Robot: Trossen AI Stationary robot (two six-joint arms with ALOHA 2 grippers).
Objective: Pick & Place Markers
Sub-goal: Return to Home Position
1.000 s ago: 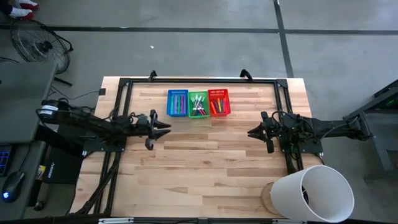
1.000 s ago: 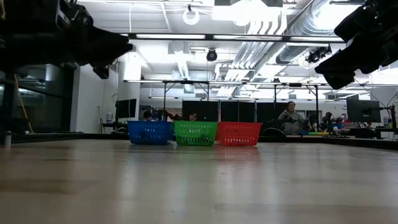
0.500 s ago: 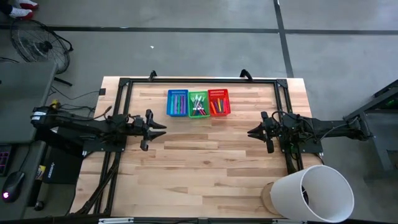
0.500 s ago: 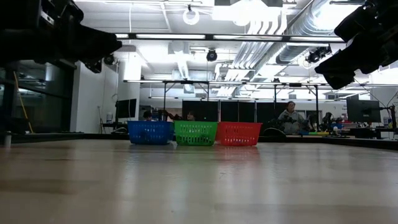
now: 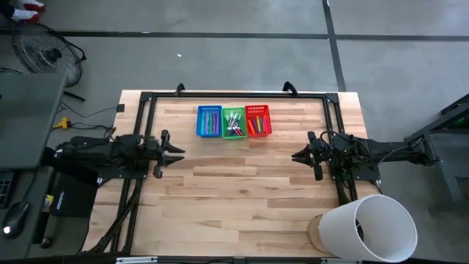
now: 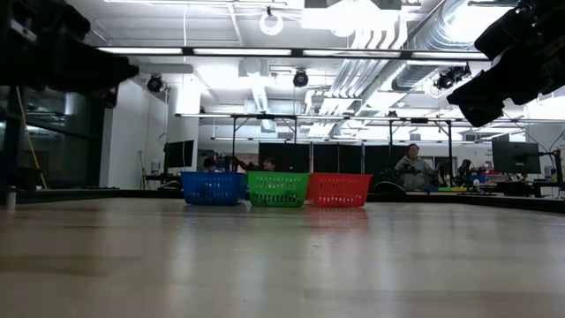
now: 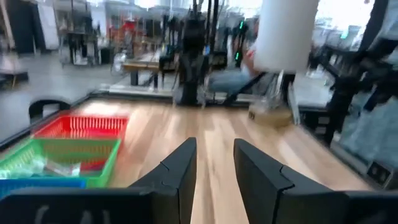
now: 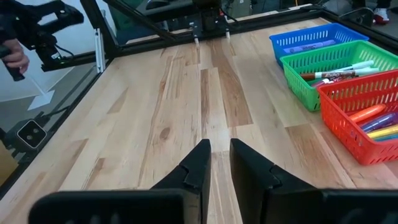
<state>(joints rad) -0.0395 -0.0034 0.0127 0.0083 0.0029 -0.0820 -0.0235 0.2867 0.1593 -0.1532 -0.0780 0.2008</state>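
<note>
The markers [image 8: 341, 70] lie in three mesh baskets standing side by side at the table's far middle: blue [image 5: 209, 122], green [image 5: 234, 122] and red [image 5: 258, 121]. Pale and dark ones show in the green basket, orange and yellow ones [image 8: 376, 121] in the red. My left gripper [image 5: 180, 151] hovers at the table's left side, pointing level toward the right, open with nothing between its fingers [image 7: 180, 168]. My right gripper [image 5: 295, 156] hovers at the right side, pointing toward the left and slightly down. Its fingers [image 8: 198, 163] stand a narrow gap apart, with nothing between them.
A black frame rail [image 5: 220, 95] runs around the table's far edge and sides. A big white cylinder [image 5: 370, 227] stands at the near right corner. Bare wood lies between the two grippers and in front of the baskets. People sit in the room beyond [image 6: 410, 163].
My left gripper has drawn back toward the table's left edge, staying level, as its arm folds in. The gap between its fingers looks unchanged. The baskets and markers stay as they were.
</note>
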